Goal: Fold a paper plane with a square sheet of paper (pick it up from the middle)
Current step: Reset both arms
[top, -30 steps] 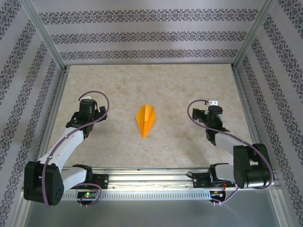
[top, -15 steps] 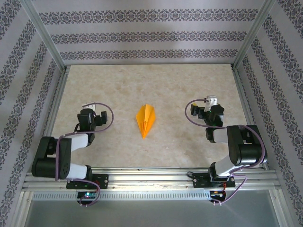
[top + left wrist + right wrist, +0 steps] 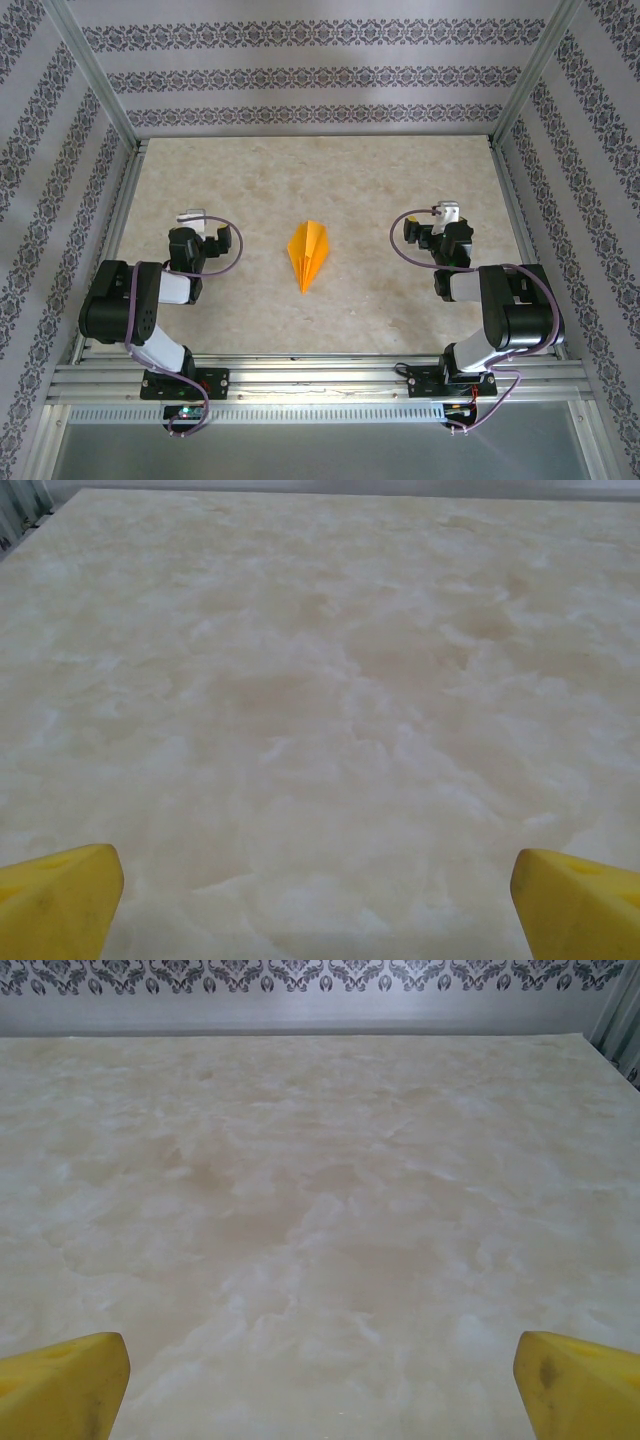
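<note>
The paper plane is a narrow orange dart of thin creased paper. It lies flat at the middle of the bench, nose toward the near edge. The bench is smooth, cream and marbled, framed by metal rails, with open surface all round the dart. The left tool and right tool sit toward the side edges, well apart from the dart. Each has its yellow wedge pads spread wide over bare surface.

we see the paper plane in bright orange at the frame's centre, on a surface marbled cream and beige. the walls carry dark floral bands on pale grey. the arms are black and white; the left gripper and right gripper have yellow fingertips.
</note>
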{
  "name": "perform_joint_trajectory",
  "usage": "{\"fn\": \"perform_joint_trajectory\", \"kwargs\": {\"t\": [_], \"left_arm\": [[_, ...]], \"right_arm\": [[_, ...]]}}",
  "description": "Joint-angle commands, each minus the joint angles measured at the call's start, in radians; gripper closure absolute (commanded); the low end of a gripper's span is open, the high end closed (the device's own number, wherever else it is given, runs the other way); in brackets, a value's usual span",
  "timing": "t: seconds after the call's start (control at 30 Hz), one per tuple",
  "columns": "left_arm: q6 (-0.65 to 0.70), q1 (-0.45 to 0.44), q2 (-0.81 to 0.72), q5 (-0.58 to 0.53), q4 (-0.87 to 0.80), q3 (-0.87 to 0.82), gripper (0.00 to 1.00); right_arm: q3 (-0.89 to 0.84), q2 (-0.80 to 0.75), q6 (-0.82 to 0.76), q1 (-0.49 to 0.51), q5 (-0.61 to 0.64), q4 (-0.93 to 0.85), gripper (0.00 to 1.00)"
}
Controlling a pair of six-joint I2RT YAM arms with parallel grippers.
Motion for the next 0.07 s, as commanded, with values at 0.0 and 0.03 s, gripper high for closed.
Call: {"fn": "perform_joint_trajectory", "kwargs": {"t": [0.0,0.03], "left_arm": [[0.018,0.005,0.002,0.011,0.047,0.014,0.01],[0.02,0.006,0.003,0.013,0.062,0.008,0.01]], "right_arm": [[0.009,-0.003,-0.003,0.014,0.021,0.034,0.02],[0.008,-0.003,-0.003,0.015,0.024,0.035,0.02]]}}
